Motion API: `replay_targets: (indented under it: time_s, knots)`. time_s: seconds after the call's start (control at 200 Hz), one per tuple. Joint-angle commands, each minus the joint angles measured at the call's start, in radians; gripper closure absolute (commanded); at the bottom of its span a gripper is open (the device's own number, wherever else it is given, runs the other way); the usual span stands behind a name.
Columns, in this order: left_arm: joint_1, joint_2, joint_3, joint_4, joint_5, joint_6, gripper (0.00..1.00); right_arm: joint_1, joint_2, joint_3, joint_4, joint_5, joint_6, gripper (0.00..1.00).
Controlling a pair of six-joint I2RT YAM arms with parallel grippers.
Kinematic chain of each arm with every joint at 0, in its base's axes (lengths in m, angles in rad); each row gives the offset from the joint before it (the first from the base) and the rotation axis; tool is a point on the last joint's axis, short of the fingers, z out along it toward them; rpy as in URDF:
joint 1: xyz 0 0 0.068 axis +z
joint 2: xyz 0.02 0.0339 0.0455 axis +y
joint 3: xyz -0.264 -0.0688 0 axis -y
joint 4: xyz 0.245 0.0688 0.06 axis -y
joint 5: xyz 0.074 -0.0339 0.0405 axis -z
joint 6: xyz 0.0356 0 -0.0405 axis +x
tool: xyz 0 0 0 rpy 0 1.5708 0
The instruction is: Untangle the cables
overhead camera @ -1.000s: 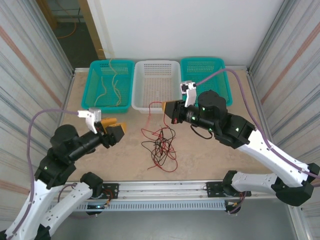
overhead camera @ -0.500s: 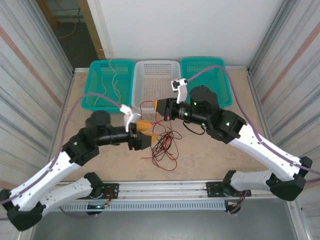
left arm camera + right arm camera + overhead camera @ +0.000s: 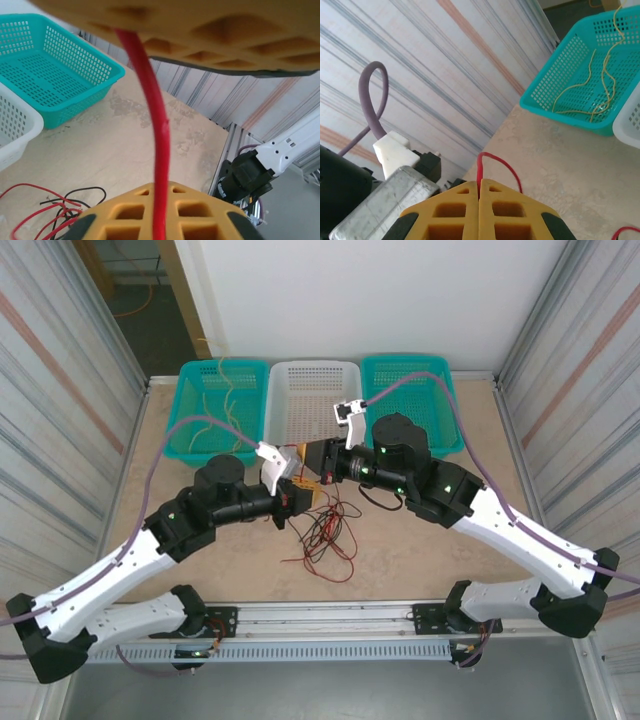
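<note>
A tangle of red and black cables (image 3: 325,536) lies on the table centre. One red cable (image 3: 300,449) rises from it to my right gripper (image 3: 318,462), which is shut on it; in the right wrist view the red cable (image 3: 492,159) loops out of the closed tips of the right gripper (image 3: 479,181). My left gripper (image 3: 300,496) sits just below and left of the right one. In the left wrist view the red cable (image 3: 157,125) runs taut from the closed left gripper (image 3: 159,187) up to the right gripper's yellow fingers (image 3: 200,35).
Three baskets stand along the back: a teal basket (image 3: 186,436) holding yellow cables (image 3: 228,405), a white basket (image 3: 312,445) and another teal basket (image 3: 440,370). Striped walls close both sides. The rail (image 3: 320,618) runs along the near edge.
My left arm swung in from the left to the red cable beside the right gripper and shut on it. The right gripper shifted slightly left, still holding the cable.
</note>
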Motion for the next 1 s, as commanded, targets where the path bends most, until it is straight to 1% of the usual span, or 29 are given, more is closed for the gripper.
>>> replay_targets:
  time_s: [0.0,0.055,0.19,0.236,0.271,0.296,0.326,0.351,0.356,0.371,0.376,0.391,0.411,0.441,0.526,0.631,0.727,0.832,0.917,0.997]
  knots:
    - [-0.003,-0.037,0.057,0.065,-0.012,-0.032,1.0,0.0,-0.04,-0.029,0.021,0.008,0.023,1.0]
    - [-0.002,-0.046,0.066,0.075,-0.008,-0.043,1.0,-0.003,-0.046,-0.043,0.019,0.019,0.029,0.97]
    - [-0.001,-0.065,0.067,0.093,-0.022,-0.032,1.0,-0.015,-0.061,-0.069,0.02,0.019,0.043,0.97]
    - [-0.001,-0.068,0.06,0.1,-0.022,-0.028,1.0,-0.019,-0.065,-0.071,0.02,0.013,0.043,0.91]
    - [-0.001,-0.071,0.058,0.102,-0.025,-0.027,1.0,-0.021,-0.067,-0.07,0.014,0.012,0.038,0.83]
    - [-0.001,-0.074,0.056,0.104,-0.031,-0.028,1.0,-0.02,-0.07,-0.069,0.005,0.02,0.032,0.72]
    - [0.0,-0.075,0.056,0.105,-0.037,-0.033,1.0,-0.02,-0.075,-0.072,-0.009,0.039,0.023,0.57]
    - [0.001,-0.079,0.058,0.107,-0.042,-0.038,1.0,-0.02,-0.081,-0.075,-0.023,0.059,0.016,0.48]
    - [0.001,-0.079,0.058,0.107,-0.042,-0.039,1.0,-0.02,-0.082,-0.076,-0.027,0.065,0.015,0.45]
    - [0.001,-0.081,0.06,0.11,-0.043,-0.043,1.0,-0.02,-0.086,-0.079,-0.035,0.083,0.014,0.3]
    - [0.001,-0.082,0.06,0.11,-0.044,-0.044,1.0,-0.021,-0.086,-0.08,-0.04,0.088,0.014,0.26]
    - [0.002,-0.085,0.064,0.111,-0.046,-0.046,1.0,-0.022,-0.089,-0.084,-0.053,0.103,0.014,0.19]
    - [0.002,-0.088,0.069,0.111,-0.052,-0.051,1.0,-0.028,-0.094,-0.089,-0.072,0.126,0.016,0.14]
    - [0.003,-0.093,0.08,0.108,-0.071,-0.058,1.0,-0.038,-0.099,-0.101,-0.097,0.155,0.027,0.11]
    - [0.004,-0.104,0.126,0.09,-0.107,-0.064,1.0,-0.076,-0.112,-0.172,-0.136,0.193,0.066,0.1]
    - [0.004,-0.106,0.19,0.073,-0.103,-0.058,1.0,-0.101,-0.085,-0.296,-0.143,0.204,0.134,0.15]
    - [0.004,-0.097,0.253,0.042,-0.122,-0.036,1.0,-0.099,0.011,-0.376,-0.151,0.169,0.186,0.15]
    - [0.004,-0.088,0.309,0.004,-0.169,0.001,1.0,-0.098,0.141,-0.425,-0.183,0.142,0.242,0.2]
    - [0.004,-0.086,0.339,0.001,-0.169,0.011,1.0,-0.099,0.222,-0.449,-0.177,0.129,0.257,0.27]
    - [0.004,-0.083,0.368,-0.001,-0.166,0.013,1.0,-0.118,0.271,-0.466,-0.182,0.135,0.274,0.31]
